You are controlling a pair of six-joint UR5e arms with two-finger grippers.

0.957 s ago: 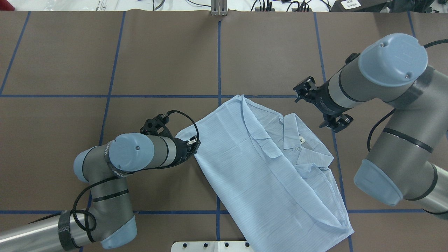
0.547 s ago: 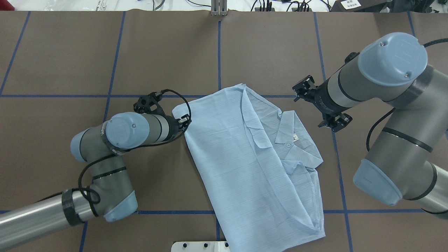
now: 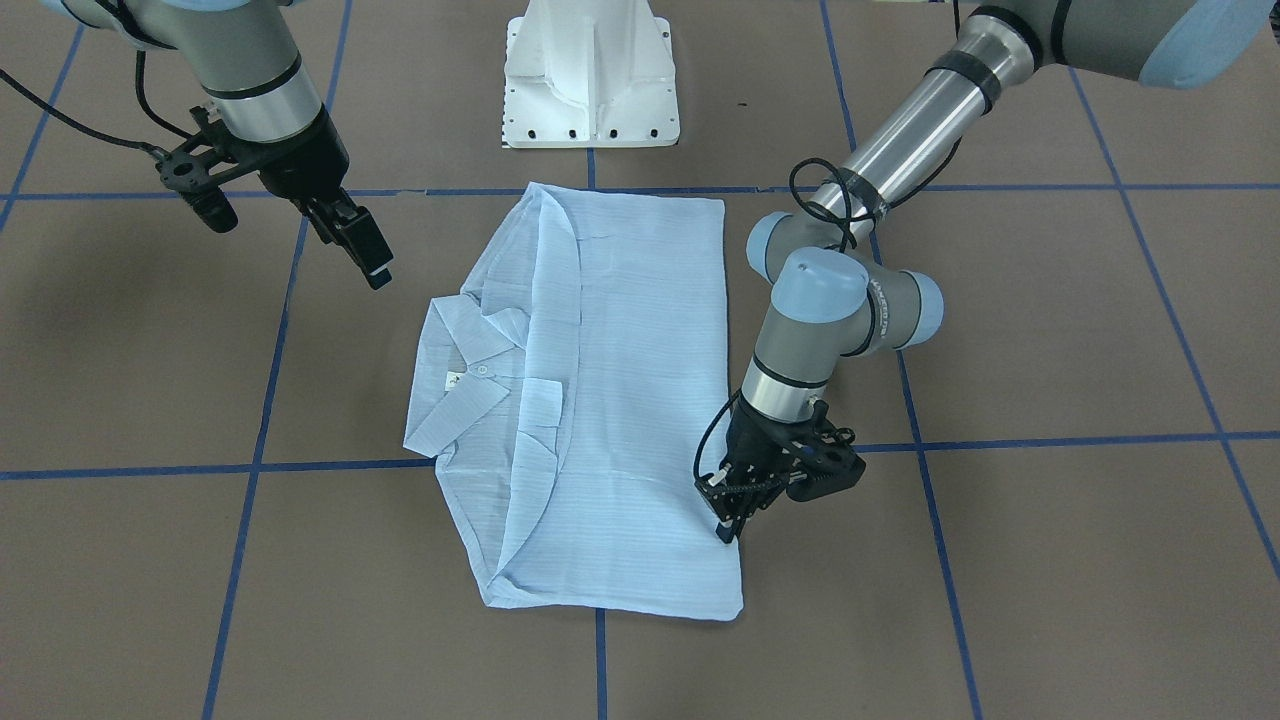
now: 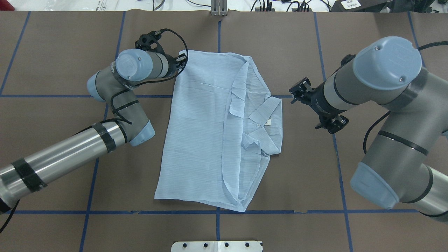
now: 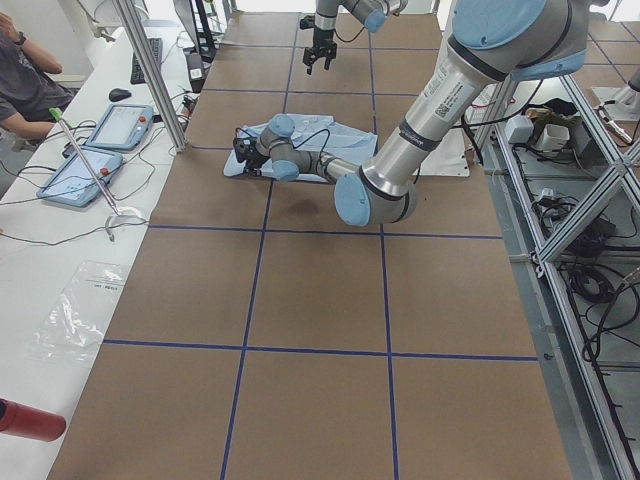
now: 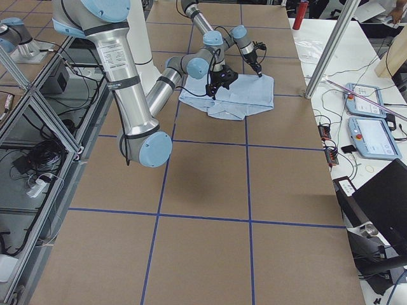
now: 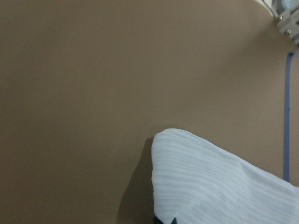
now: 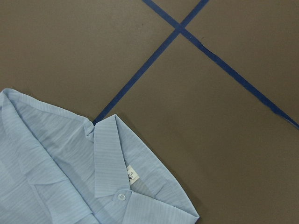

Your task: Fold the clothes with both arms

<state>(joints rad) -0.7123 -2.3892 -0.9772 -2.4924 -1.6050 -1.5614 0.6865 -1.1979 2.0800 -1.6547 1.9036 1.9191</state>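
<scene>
The shirt (image 4: 199,133) lies flat in the middle of the tabletop (image 4: 52,157), folded lengthwise, with its collar (image 4: 264,112) toward the right end. Overhead, the left gripper (image 3: 728,520) shows beyond the wrist. The front-facing view shows its jaws clenched on the shirt's edge near the far-edge corner. The right gripper (image 3: 368,258) hangs over bare tabletop beside the collar, holding nothing; its jaws are parted. Its wrist view shows the neck tag (image 8: 131,175) and a button (image 8: 121,196) plainly.
</scene>
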